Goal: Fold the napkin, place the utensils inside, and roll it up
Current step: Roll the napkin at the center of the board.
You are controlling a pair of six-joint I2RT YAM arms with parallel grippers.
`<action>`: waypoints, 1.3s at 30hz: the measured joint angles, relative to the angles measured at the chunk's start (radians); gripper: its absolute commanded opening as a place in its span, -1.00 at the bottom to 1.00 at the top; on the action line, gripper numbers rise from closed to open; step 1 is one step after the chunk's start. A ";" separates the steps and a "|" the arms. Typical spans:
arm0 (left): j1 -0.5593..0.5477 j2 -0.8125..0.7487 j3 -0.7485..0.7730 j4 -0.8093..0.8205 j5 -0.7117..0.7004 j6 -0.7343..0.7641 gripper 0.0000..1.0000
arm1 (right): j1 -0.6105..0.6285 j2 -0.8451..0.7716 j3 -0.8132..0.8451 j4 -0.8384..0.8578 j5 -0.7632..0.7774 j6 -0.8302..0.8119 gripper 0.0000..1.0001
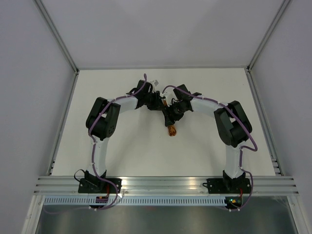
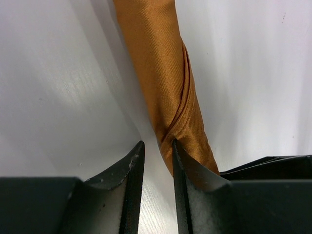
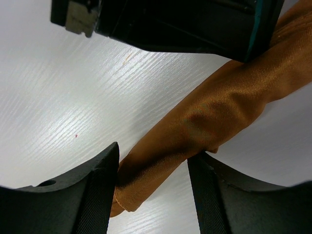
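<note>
Top external view has the napkin (image 1: pixel 171 130) rolled into a tight orange-brown tube at about the middle of the table (image 1: pixel 122 146). Its near end pokes out from under the two grippers, and a bit of its far part shows between them. Both arms reach away from their bases, bend at the elbow and turn inward, so the wrists meet over the roll. The left gripper (image 1: pixel 160 103) is at the far end and the right gripper (image 1: pixel 170 118) sits just nearer.

From the left wrist, the roll (image 2: pixel 163 73) lies flat on the white top, with a spiral seam down its side. The left gripper (image 2: pixel 157 163) has its fingers (image 2: pixel 129 187) drawn narrow, with a slit of table between them. The roll's end slips behind one finger, and I cannot tell whether any cloth is nipped.

From the right wrist, the right gripper (image 3: pixel 153 168) straddles the roll's end (image 3: pixel 195 126). Its fingers (image 3: pixel 100 192) stand on either side of the cloth, not clamping it. The left gripper's black body (image 3: pixel 170 19) hangs just beyond.
</note>
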 measured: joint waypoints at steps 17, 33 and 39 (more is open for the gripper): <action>-0.011 0.009 0.015 -0.006 0.001 0.002 -0.31 | -0.017 -0.015 0.000 -0.044 0.005 0.002 0.49; -0.011 0.015 0.026 -0.017 0.002 0.002 -0.31 | -0.026 -0.026 0.006 -0.117 0.013 0.011 0.52; -0.011 0.019 0.032 -0.017 0.009 0.002 -0.32 | -0.028 -0.026 0.014 -0.147 0.013 0.029 0.53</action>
